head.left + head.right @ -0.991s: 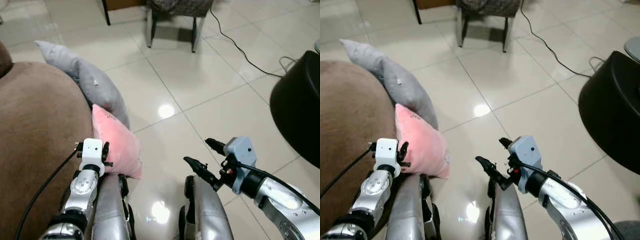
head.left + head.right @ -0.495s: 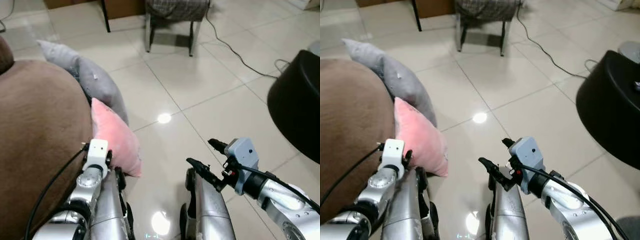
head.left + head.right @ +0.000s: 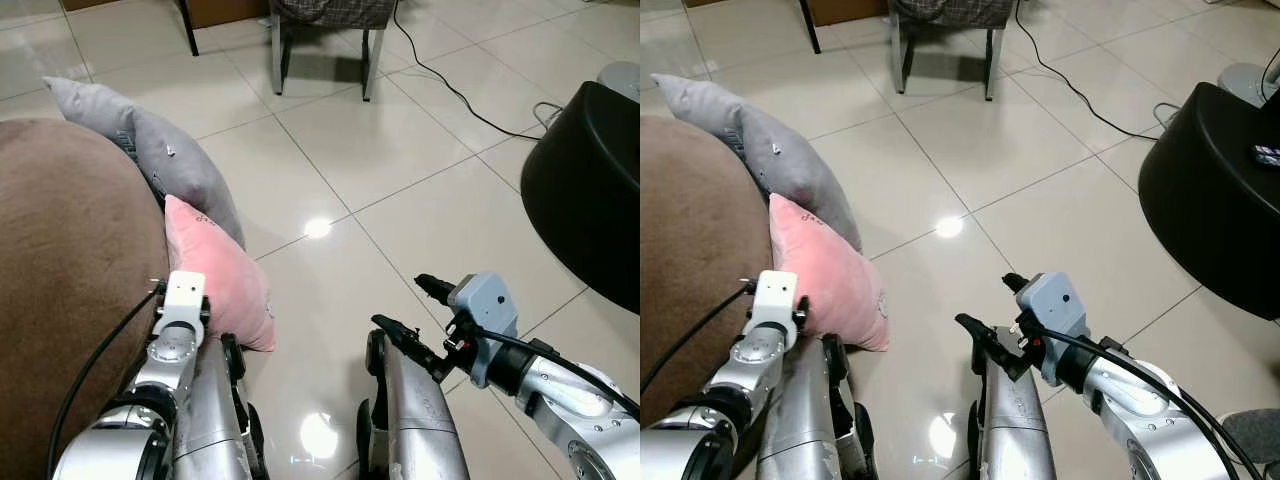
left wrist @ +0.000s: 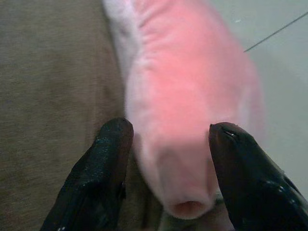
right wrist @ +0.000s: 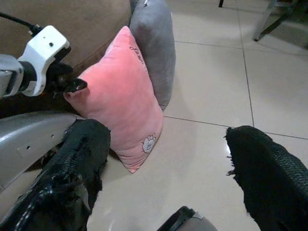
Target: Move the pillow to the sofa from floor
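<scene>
A pink pillow [image 3: 215,275] stands on the tiled floor and leans against the brown sofa [image 3: 70,260]. My left gripper [image 4: 171,127] is at the pillow's near corner, beside the sofa. Its fingers are open, one on each side of that corner. In the right wrist view one left fingertip [image 5: 74,85] touches the corner. My right gripper [image 3: 400,302] is open and holds nothing. It hangs over bare floor to the right of the pillow.
A grey pillow [image 3: 170,160] leans on the sofa just behind the pink one. A large black round object [image 3: 590,190] stands at the right. Chair legs [image 3: 320,50] and a black cable [image 3: 450,85] are farther ahead on the floor.
The whole view has shifted a little, so the camera has moved. The left gripper stays at the pillow's near corner. The pillow and the right gripper keep their places.
</scene>
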You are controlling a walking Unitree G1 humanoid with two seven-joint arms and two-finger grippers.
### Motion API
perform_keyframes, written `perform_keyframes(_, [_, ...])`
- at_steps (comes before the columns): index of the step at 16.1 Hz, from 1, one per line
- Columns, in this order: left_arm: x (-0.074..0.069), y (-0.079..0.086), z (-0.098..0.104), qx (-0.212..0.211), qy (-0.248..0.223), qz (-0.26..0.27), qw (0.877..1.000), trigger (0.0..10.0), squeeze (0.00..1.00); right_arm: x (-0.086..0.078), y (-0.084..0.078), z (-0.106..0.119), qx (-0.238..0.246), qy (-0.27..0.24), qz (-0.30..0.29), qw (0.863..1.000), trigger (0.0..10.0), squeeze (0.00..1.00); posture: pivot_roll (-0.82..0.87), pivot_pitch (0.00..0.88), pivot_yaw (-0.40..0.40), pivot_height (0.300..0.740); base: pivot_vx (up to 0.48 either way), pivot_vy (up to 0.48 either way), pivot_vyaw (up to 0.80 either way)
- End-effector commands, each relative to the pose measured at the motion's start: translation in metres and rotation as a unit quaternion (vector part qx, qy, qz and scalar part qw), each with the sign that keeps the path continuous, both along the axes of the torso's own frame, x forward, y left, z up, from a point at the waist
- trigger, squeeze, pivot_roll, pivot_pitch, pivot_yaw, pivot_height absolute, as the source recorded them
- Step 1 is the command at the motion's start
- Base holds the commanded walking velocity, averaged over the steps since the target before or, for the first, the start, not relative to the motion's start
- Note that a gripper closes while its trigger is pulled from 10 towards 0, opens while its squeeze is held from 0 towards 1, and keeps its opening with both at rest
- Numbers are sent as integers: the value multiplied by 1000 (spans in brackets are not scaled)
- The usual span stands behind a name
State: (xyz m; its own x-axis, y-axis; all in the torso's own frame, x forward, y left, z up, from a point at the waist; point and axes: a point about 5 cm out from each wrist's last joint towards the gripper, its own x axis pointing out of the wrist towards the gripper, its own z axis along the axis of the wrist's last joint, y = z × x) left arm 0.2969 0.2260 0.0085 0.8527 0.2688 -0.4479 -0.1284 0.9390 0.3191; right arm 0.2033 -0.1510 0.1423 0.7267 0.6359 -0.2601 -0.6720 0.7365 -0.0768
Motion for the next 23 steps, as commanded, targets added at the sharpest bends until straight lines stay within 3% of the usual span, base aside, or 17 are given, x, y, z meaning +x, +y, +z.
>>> perform_keyframes(1, [-7,4,-7,16,26,9,999,10000,0,-4,3,5,0,-2,13,1000,10000,0,-215,180,-41,530,0,0,0])
perform_keyframes(2, [-8,5,-8,8,30,15,999,10000,0,-4,4,5,0,0,18,1000,10000,0,-216,180,-41,530,0,0,0])
perform_keyframes(4, [-10,1,-13,-46,43,20,998,10000,0,-7,5,6,0,6,28,1000,10000,0,-222,188,-43,530,0,0,0])
perform_keyframes(8, [-15,-2,-20,-62,72,21,995,10000,0,-7,7,10,-2,7,37,999,10000,0,-249,207,-45,530,0,0,0])
perform_keyframes(12, [-18,1,-21,-44,76,25,996,10000,0,-11,8,15,-1,7,39,999,10000,0,-262,222,-60,530,0,0,0])
perform_keyframes(16, [-12,7,-12,-37,25,42,998,10000,0,-13,8,18,26,10,23,999,10000,0,-258,215,-67,510,0,0,0])
perform_keyframes(20, [-12,7,-12,-29,33,34,998,10000,0,-11,9,21,20,1,20,1000,10000,0,-261,227,-66,495,0,0,0])
perform_keyframes(23, [-15,13,-13,4,46,46,998,10000,0,-13,9,24,20,-2,22,1000,10000,0,-278,221,-62,495,0,0,0])
